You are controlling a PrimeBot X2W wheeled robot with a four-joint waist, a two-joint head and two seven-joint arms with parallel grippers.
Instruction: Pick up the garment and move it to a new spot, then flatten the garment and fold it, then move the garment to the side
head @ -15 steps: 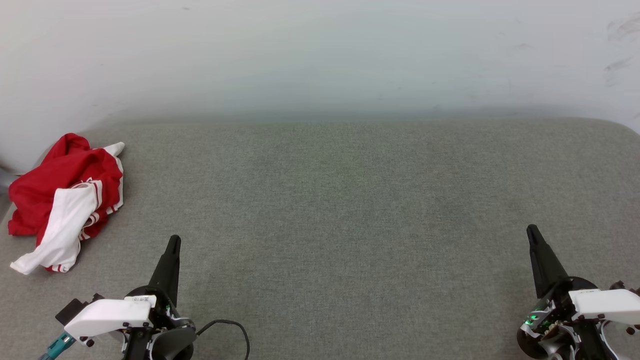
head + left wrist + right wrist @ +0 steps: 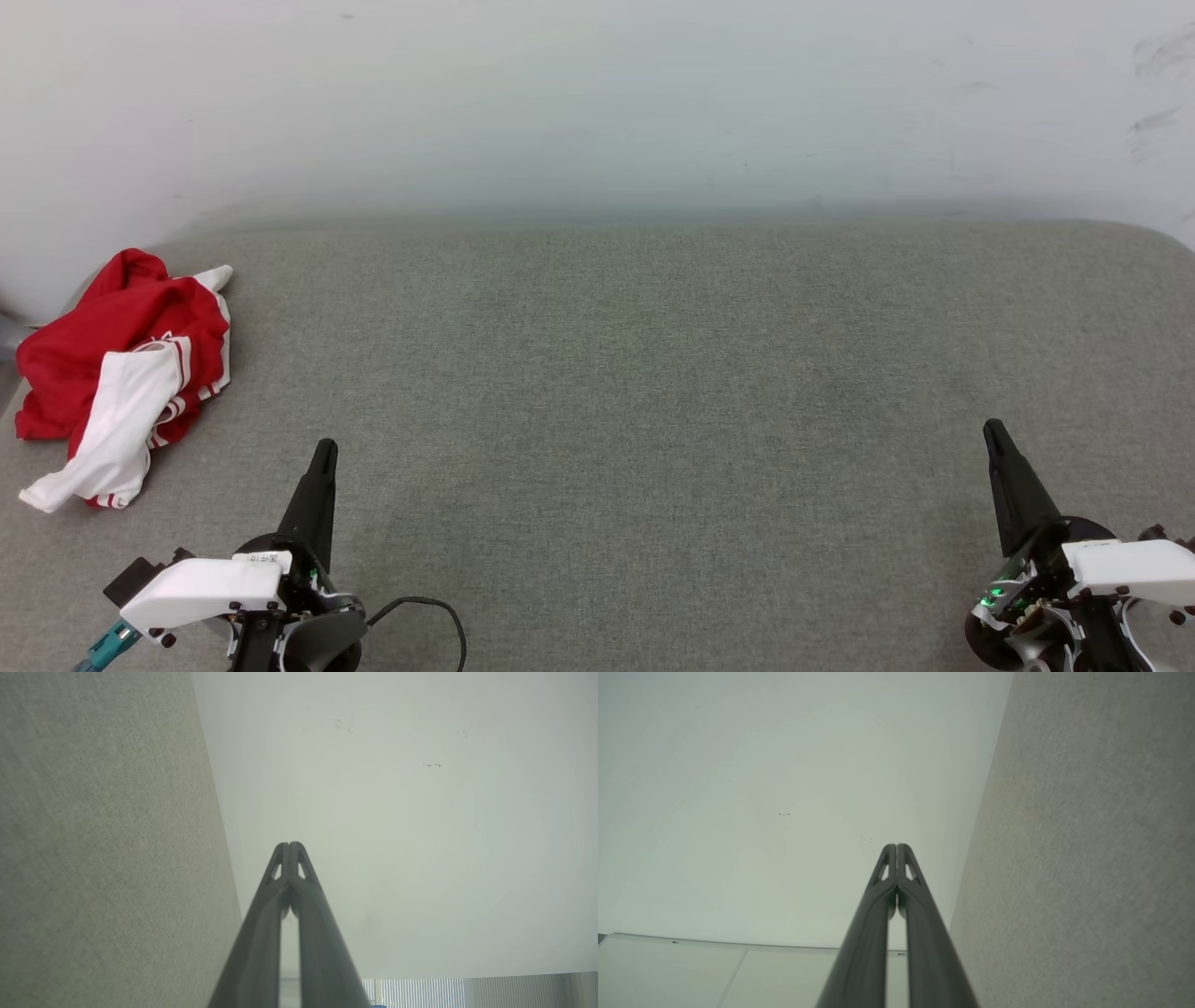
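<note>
Garment (image 2: 89,359): crumpled heap at 9 o'clock in the head view, on the tabletop (image 2: 653,420) at its left edge, near the far left corner. Red body bunched up. One white sleeve (image 2: 117,425) lies on top and trails toward 7 o'clock, with red-white striped trim showing beside it. No lettering or number can be seen in this heap.

Left jaws: closed on nothing. In the left wrist view both fingers (image 2: 259,938) meet at the tips. In the head view they sit at 7 o'clock, fingers (image 2: 316,499) pointing to 12. The garment lies toward 10 o'clock from them, apart, no contact.

Right jaws: closed on nothing, tips together in the right wrist view, fingers (image 2: 924,938). In the head view they are at 4 o'clock, fingers (image 2: 1016,490) pointing to 12, well apart from the garment.

Cable (image 2: 446,616): black loop just beside the left wrist, toward 3 o'clock.

Wall (image 2: 597,112): pale, behind the tabletop at 12 o'clock, a few scuffs at upper right.
</note>
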